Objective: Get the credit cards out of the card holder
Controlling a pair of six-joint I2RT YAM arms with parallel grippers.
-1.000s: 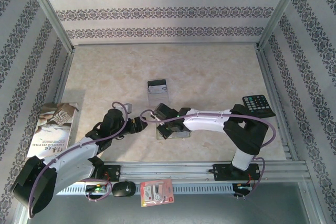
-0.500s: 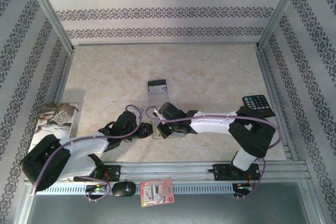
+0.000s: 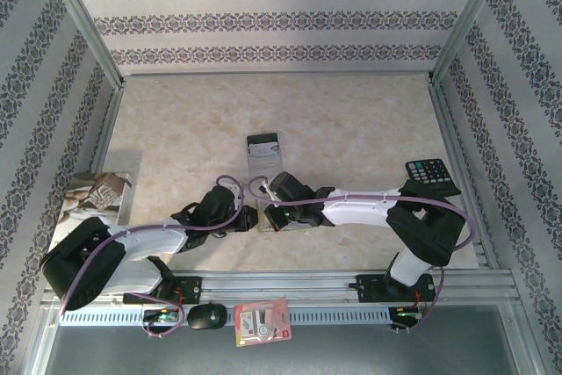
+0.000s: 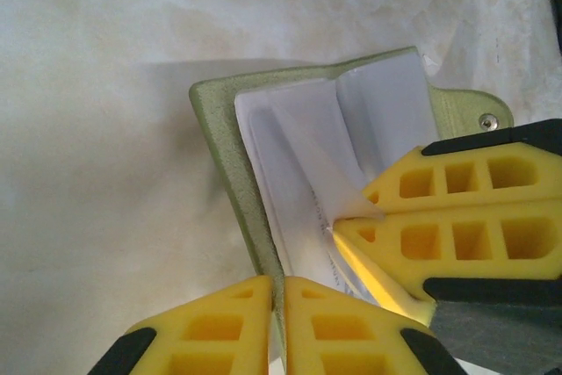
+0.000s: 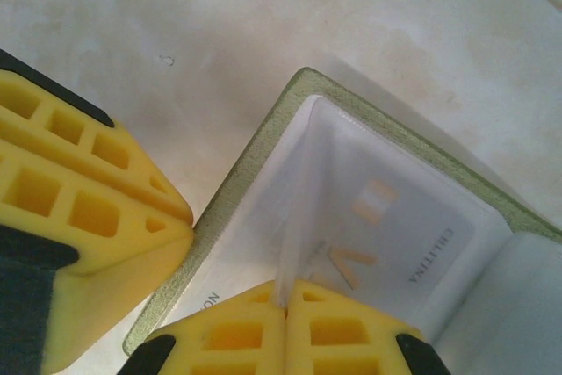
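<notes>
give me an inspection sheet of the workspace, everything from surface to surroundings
surface: beige marbled table, no spill seen
job's things: card holder lies open; one card sits in a clear pocket; two cards lie on the table beyond it
clutter: book at left, calculator at right, red-and-white packet and black mouse-like thing by the near rail
grippers: left gripper nearly shut at the holder's green cover edge; right gripper shut on a pocket leaf
cables: purple cables loop at both wrists, above the table
surroundings: patterned walls, metal frame
</notes>
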